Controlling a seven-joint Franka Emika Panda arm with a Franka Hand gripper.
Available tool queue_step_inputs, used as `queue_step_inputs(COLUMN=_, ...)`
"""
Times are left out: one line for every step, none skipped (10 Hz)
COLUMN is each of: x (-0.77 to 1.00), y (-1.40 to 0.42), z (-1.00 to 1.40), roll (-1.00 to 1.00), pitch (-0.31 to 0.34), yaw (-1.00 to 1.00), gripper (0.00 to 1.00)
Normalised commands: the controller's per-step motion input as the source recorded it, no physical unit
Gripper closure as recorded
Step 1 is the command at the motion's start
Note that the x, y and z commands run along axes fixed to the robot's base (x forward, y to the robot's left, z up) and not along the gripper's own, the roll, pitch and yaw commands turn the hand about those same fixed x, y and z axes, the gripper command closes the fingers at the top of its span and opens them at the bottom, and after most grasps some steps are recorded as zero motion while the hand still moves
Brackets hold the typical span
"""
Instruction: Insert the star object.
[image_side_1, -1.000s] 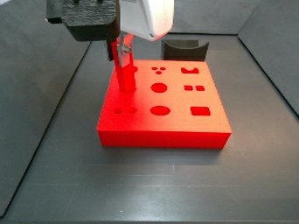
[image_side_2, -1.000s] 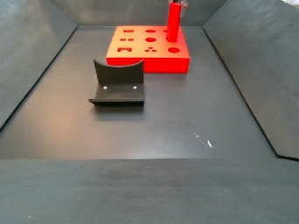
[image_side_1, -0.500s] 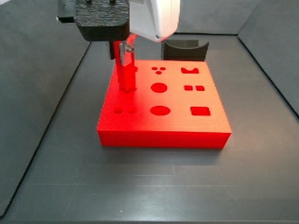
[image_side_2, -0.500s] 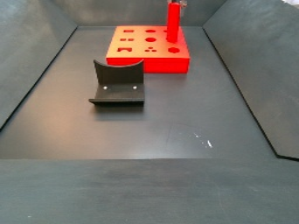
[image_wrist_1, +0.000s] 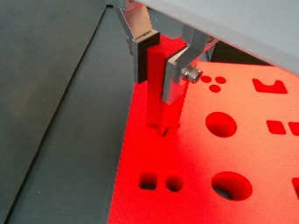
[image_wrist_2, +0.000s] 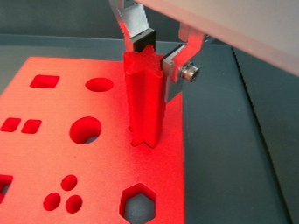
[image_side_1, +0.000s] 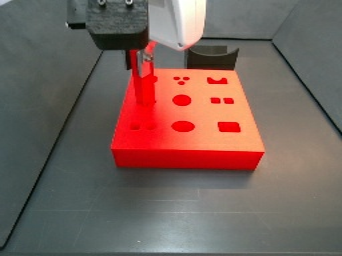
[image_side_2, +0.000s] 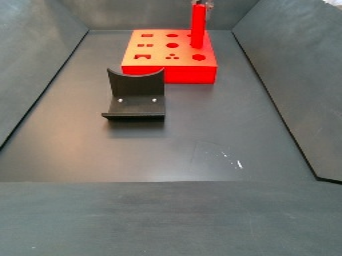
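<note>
The star object (image_wrist_1: 162, 96) is a slim bright red peg with a star-shaped cross-section. It stands upright with its lower end in a hole near the edge of the big red block (image_wrist_1: 239, 144). My gripper (image_wrist_1: 158, 74) is right above the block, with its silver fingers and dark pads closed against the peg's upper part. It shows the same in a wrist view: gripper (image_wrist_2: 158, 59), peg (image_wrist_2: 142, 105), block (image_wrist_2: 70, 166). In both side views the peg (image_side_1: 139, 88) (image_side_2: 197, 28) stands upright on the block (image_side_1: 201, 135) (image_side_2: 160, 62).
The red block has several other shaped holes: round, square, hexagonal and paired ones. The dark fixture (image_side_2: 134, 95) stands on the floor apart from the block; it also shows behind the block in a side view (image_side_1: 211, 55). Grey walls enclose the floor.
My gripper's body has hardly moved in a side view. The peg stands at the same spot on the block.
</note>
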Motion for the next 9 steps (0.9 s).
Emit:
queue_step_inputs(x=0.19, y=-0.08, z=-0.16, roll=-0.04, pitch=0.000, yaw=0.05, gripper=1.00)
queue_step_inputs(x=0.00, y=0.00, z=-0.18, roll=0.00, pitch=0.003, yaw=0.02, gripper=1.00)
queue_step_inputs(x=0.00, y=0.00, z=0.00, roll=0.00, pitch=0.029, yaw=0.03, gripper=1.00)
queue_step_inputs(x=0.01, y=0.00, z=-0.06, roll=-0.02, pitch=0.000, yaw=0.00, gripper=1.00)
queue_step_inputs(x=0.25, y=0.01, z=-0.65, roll=-0.11, pitch=0.123, yaw=-0.19, gripper=1.00)
queue_step_inputs(x=0.14, y=0.00, z=-0.98, roll=0.00, pitch=0.100, yaw=-0.31, gripper=1.00)
queue_step_inputs(x=0.00, y=0.00, z=-1.00, roll=0.08, pitch=0.000, yaw=-0.33, gripper=1.00)
queue_step_inputs(x=0.00, y=0.00, z=-1.00, roll=0.06, pitch=-0.017, yaw=-0.31, gripper=1.00)
queue_step_inputs(x=0.00, y=0.00, z=-1.00, roll=0.12, pitch=-0.017, yaw=-0.26, gripper=1.00)
